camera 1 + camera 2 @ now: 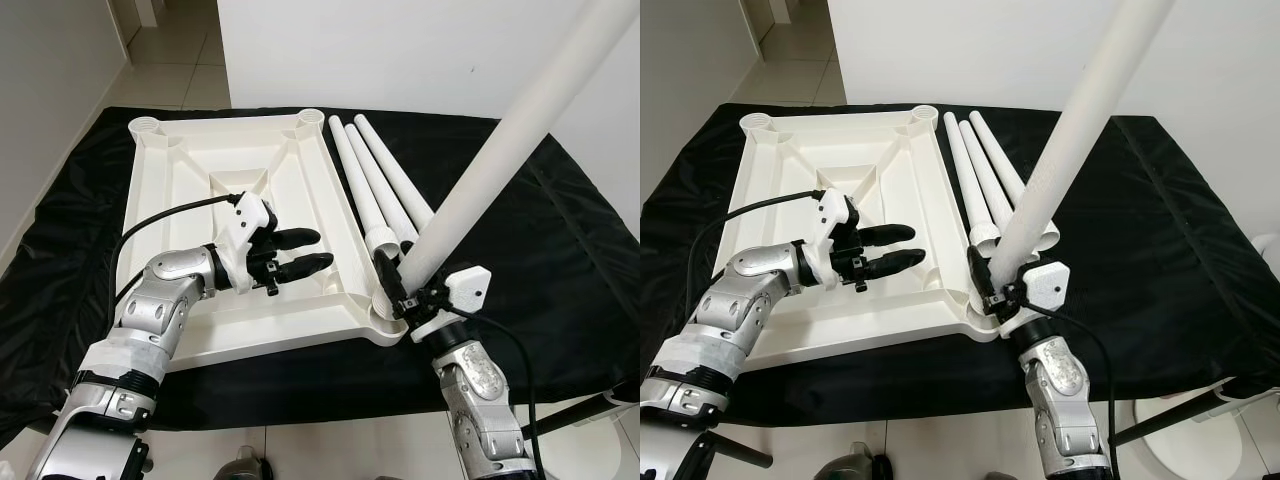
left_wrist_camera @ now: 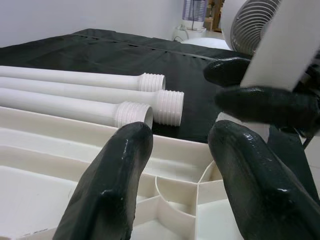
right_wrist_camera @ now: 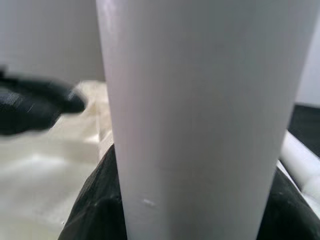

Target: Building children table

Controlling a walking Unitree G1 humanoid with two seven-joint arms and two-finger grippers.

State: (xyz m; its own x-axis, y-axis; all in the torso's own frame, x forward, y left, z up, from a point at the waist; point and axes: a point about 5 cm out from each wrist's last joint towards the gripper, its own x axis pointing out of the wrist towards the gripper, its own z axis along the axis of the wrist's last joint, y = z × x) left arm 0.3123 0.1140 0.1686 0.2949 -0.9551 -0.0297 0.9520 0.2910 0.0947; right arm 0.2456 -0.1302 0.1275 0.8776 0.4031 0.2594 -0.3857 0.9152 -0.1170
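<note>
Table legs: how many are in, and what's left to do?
None looks fully fitted yet. The right pincer grips one white leg, standing tilted at the near-right corner socket of the upside-down tabletop. The left pincer hovers open over the tabletop. Three loose legs lie beside it on the black cloth, awaiting the other sockets.

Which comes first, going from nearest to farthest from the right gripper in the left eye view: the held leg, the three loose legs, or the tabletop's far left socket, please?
1. Held leg: clamped in the right gripper, at the tabletop's near right corner.
2. Loose legs: on the black cloth just beyond the gripper, beside the tabletop's right edge.
3. Far left socket: diagonally across the tabletop.
</note>
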